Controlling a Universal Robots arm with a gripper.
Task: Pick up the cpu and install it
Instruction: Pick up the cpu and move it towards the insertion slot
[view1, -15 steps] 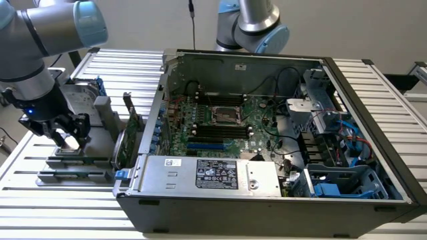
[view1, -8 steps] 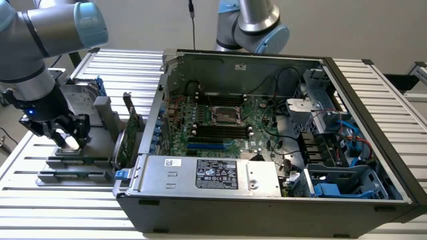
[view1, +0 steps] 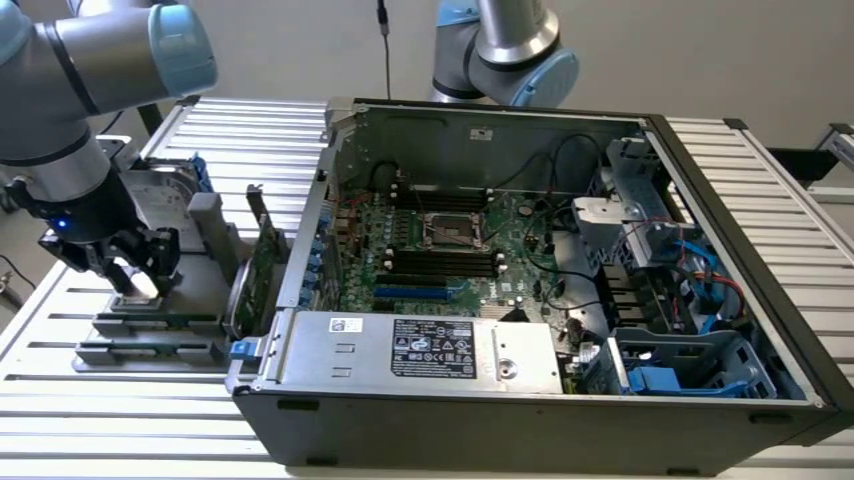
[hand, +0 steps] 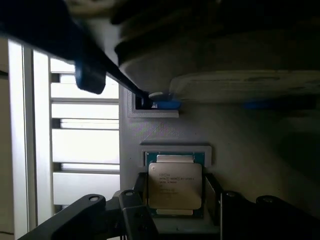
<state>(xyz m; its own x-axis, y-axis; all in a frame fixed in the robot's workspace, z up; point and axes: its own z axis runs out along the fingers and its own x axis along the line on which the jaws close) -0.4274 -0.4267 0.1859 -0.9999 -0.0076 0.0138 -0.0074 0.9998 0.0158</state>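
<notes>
Slatted metal tabletop (view1: 134, 420) carries an open computer case (view1: 534, 425) and, at its 9 o'clock in the exterior view, a grey parts holder (view1: 187, 300). Over that holder the gripper (view1: 134, 285) hangs pointing straight down. The cpu (hand: 175, 186) lies flat in a shallow pocket of the holder, silver lid up, directly beneath the gripper and centred on it. Whether the gripper is clamped on it I cannot tell. Nearly square, the chip has its slightly longer axis running across the gripper's closing line. The motherboard socket (view1: 451, 232) sits toward 3 o'clock of the gripper, inside the case.
</notes>
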